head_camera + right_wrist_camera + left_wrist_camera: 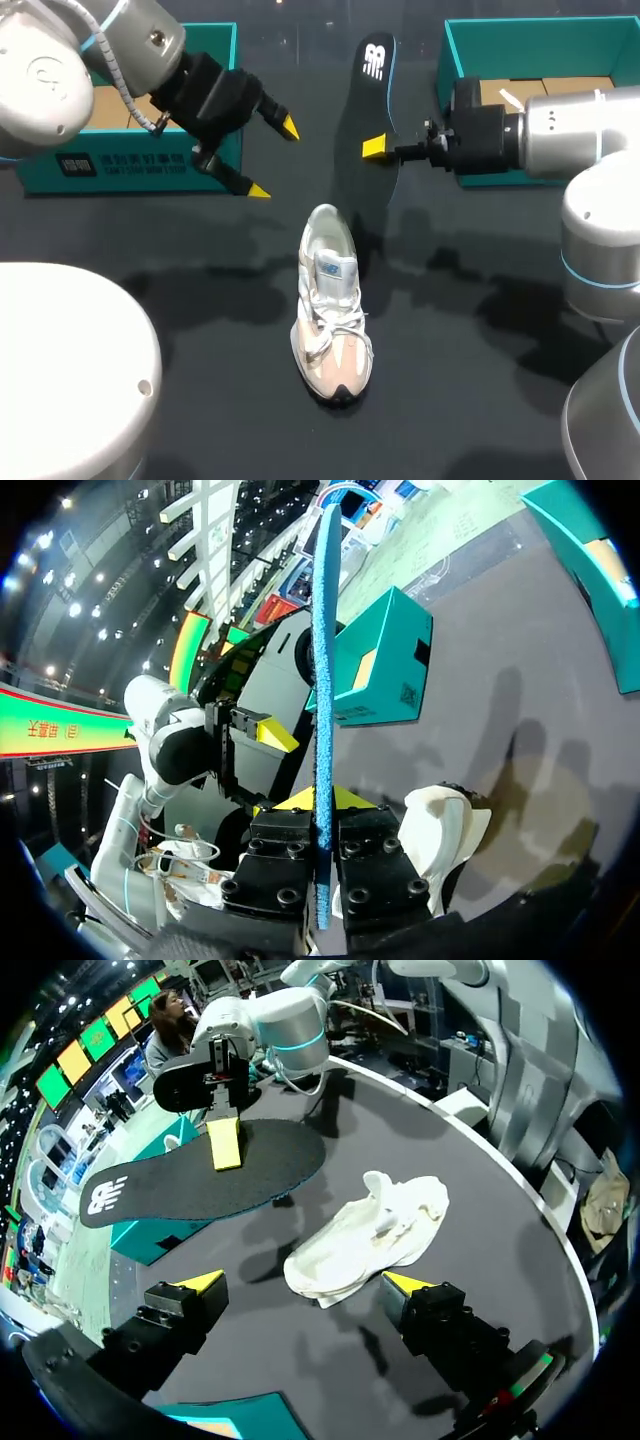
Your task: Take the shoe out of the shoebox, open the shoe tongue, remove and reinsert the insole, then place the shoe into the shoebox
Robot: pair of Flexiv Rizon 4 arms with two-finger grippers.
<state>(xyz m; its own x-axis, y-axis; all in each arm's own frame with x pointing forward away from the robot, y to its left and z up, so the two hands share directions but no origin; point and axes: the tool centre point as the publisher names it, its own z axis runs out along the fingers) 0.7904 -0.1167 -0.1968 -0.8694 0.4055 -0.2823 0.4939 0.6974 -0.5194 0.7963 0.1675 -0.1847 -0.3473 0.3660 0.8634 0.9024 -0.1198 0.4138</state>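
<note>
The insole (372, 90) is out of the shoe (330, 305) and hangs in the air above the table. The right gripper (378, 148) is clamped on it. In the right wrist view the insole (322, 680) shows edge-on between the two fingers, which press on its flat faces. I think this hold keeps it stiff, so it can be guided back into the shoe.

The shoe stands on its sole in the middle of the table with its opening upward, which probably makes it ready to receive the insole. It lies below the held insole, near it but not touching.

The left gripper (273, 158) has its fingers wide apart and holds nothing. It hovers just beside the left shoebox (120, 165). In the left wrist view the shoe (365, 1235) is ahead of its fingers, apart from them. Perhaps it waits to steady the shoe.
</note>
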